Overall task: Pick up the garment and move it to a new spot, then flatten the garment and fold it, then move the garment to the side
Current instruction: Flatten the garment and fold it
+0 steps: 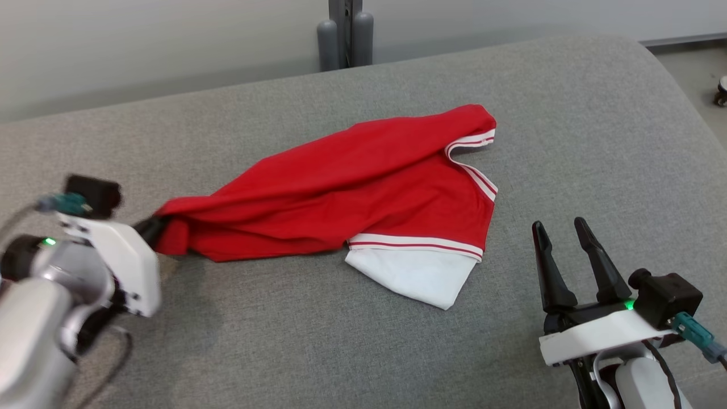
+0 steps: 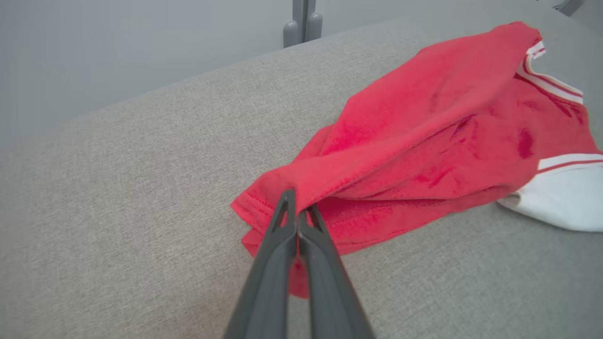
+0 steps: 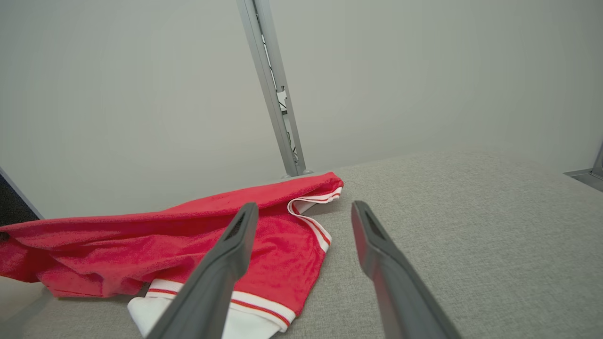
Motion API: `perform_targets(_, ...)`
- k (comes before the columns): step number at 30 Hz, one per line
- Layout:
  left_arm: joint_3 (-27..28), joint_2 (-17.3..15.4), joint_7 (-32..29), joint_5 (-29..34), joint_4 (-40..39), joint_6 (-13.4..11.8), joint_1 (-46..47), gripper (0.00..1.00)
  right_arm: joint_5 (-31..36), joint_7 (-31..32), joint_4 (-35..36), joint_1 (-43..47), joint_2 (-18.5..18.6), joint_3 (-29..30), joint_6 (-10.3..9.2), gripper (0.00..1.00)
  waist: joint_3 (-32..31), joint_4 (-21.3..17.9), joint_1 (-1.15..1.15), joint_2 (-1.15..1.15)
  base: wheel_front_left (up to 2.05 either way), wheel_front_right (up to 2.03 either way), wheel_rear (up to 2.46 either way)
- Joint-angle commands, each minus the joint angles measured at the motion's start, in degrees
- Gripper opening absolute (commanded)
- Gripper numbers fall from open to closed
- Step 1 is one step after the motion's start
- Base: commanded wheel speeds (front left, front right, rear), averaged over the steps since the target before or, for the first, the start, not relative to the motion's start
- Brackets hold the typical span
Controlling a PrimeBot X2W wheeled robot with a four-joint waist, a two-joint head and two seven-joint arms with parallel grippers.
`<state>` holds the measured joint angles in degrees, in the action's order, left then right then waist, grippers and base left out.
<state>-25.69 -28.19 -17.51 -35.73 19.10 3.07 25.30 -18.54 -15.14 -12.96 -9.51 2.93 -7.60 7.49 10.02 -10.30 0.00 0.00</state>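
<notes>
**Gripping the red garment by its hem**

Clamped shut with the left gripper (image 2: 297,207) on a bunched hem corner of the red knit garment with white striped trim and a white under-layer (image 1: 341,187). Pinched toward the left edge of the grey woven-fabric surface (image 1: 284,352), with the cloth drawn from there in long folds across the middle toward the far edge. Crumpled rather than flat, white flap lying nearest the front edge. Spread wide and holding nothing at the right gripper (image 1: 559,224), toward the front right corner, apart from the cloth. Beyond the far edge, a grey metal post (image 1: 345,34).
</notes>
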Motion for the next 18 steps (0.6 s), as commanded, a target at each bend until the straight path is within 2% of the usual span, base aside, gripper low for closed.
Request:
perform_targets(1,1.45,-2.11,-3.37,-2.83,-0.73,1.14,2.05,0.0,0.18,-0.01,0.44,-1.03,0.15,0.1,0.01,1.0,1.27,-0.51,0.0,0.0,0.0,0.0,0.0)
perform_targets(5,3.51,-6.53,-11.78,-8.79,1.35,3.34,7.17,0.0,0.42,-0.01,0.15,-2.44,0.1,-0.48,0.01,1.0,3.39,-1.62,0.0,0.0,0.0,0.0,0.0)
perform_targets(8,4.19,-8.27,-13.93,-10.93,5.37,3.9,10.96,0.0,-0.12,-0.01,0.18,-3.4,0.1,-1.39,0.01,1.0,4.7,-2.74,0.0,0.0,0.0,0.0,0.0)
perform_targets(11,3.52,-8.38,-12.86,-11.2,9.33,4.3,14.86,0.0,-0.83,-0.01,0.52,-4.26,0.09,-2.15,0.01,1.0,6.02,-3.51,0.0,0.0,0.0,0.0,0.0)
perform_targets(12,2.92,-8.47,-11.94,-10.66,10.85,4.43,15.92,0.33,-1.1,-0.01,0.54,-4.45,0.09,-2.43,0.01,1.0,6.39,-3.67,0.0,0.0,0.0,0.0,0.0)
perform_targets(13,2.21,-8.61,-11.04,-10.11,12.29,4.4,16.73,1.0,-1.25,-0.01,0.53,-4.58,0.08,-2.75,0.01,1.0,6.69,-3.79,0.0,0.0,0.0,0.0,0.0)
perform_targets(18,-2.79,-10.6,-1.58,-6.26,15.98,4.4,20.64,1.0,-1.93,-0.01,0.46,-5.14,0.08,-3.33,0.01,1.0,6.96,-3.57,0.0,0.0,0.0,0.0,0.0)
